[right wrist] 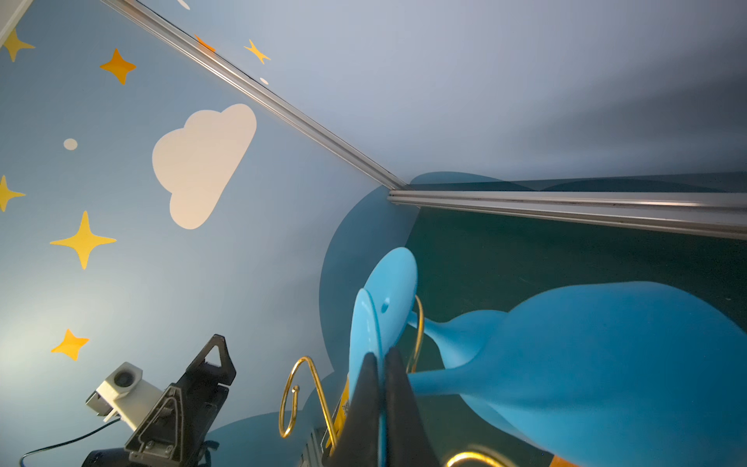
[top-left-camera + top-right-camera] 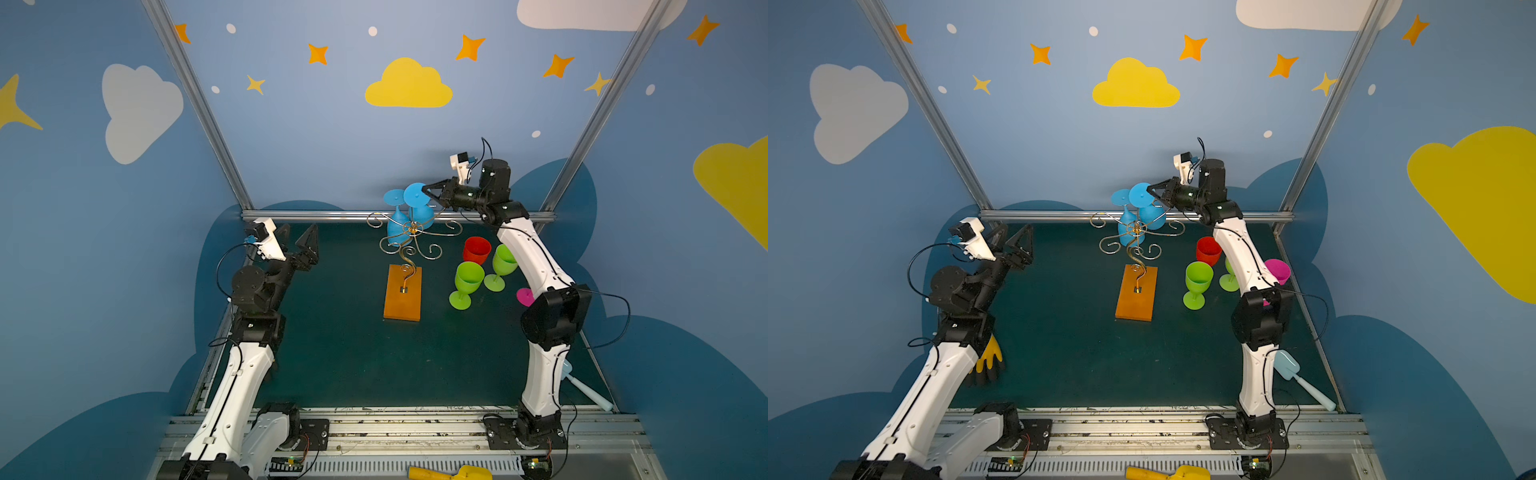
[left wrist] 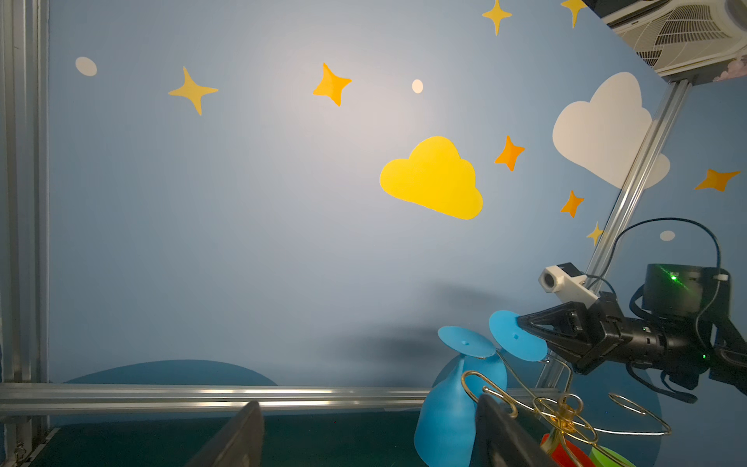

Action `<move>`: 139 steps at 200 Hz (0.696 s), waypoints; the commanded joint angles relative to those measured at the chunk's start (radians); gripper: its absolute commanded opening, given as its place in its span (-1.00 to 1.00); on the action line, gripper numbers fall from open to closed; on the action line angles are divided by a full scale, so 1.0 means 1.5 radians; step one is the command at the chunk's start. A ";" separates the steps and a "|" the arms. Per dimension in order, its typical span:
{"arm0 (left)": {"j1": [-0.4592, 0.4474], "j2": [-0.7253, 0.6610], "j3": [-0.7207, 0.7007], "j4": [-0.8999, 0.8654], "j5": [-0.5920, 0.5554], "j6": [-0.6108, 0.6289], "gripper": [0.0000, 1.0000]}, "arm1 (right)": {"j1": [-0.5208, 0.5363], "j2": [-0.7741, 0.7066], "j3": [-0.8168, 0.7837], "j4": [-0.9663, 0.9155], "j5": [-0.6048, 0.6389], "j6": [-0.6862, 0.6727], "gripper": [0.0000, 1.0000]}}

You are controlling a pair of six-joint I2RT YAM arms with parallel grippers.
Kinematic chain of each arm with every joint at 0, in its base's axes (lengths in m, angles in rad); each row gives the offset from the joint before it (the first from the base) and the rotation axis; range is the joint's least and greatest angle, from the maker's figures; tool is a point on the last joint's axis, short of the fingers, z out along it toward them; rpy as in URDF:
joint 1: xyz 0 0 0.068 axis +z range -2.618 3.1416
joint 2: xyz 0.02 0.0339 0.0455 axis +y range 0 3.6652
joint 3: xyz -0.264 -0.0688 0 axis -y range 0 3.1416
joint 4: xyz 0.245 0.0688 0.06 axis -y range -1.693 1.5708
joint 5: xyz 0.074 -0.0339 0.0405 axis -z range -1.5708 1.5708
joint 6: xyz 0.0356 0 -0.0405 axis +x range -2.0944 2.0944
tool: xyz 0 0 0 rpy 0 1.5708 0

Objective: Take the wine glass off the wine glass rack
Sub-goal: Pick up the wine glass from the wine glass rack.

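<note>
End effector (R) (image 1: 380, 355) clamped on blue wine glass (image 1: 606, 364) foot.

Right of the gold wire wine glass rack on its orange wooden base (image 2: 401, 307), the pink plastic goblet (image 2: 524, 296) shows its bowl in a top view, with the right arm's elbow covering the lower part. In a top view the farther green plastic goblet (image 2: 1228, 284) shows little more than its foot; the arm hides its bowl. Front-left of the rack, a yellow-and-black glove (image 2: 990, 356) pokes out from behind the left forearm. In front of the rack, a yellow plastic object (image 2: 451, 473) is sliced by the picture's lower edge, and I can't tell what it is. In the right wrist view, the nearer blue plastic wine glass (image 1: 606, 364) on the rack runs off the frame. The right end effector (image 1: 381, 355) is cut off too, with only its fingertips showing at the glass's foot.
</note>
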 commanded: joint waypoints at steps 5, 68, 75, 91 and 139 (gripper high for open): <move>0.004 -0.011 -0.006 0.013 -0.004 0.006 0.62 | -0.009 -0.001 0.034 0.046 0.014 0.005 -1.00; 0.006 -0.011 -0.005 0.016 0.003 0.002 0.61 | -0.048 -0.033 0.010 0.063 0.025 0.003 -1.00; 0.007 -0.010 -0.004 0.018 0.005 0.001 0.61 | -0.054 -0.039 0.007 0.053 0.028 -0.007 -1.00; 0.006 -0.012 -0.001 0.019 0.018 0.002 0.60 | -0.070 -0.062 -0.011 0.050 0.029 -0.018 -1.00; 0.007 -0.014 0.039 0.001 0.114 -0.006 0.56 | -0.101 -0.166 -0.087 0.017 0.030 -0.082 -1.00</move>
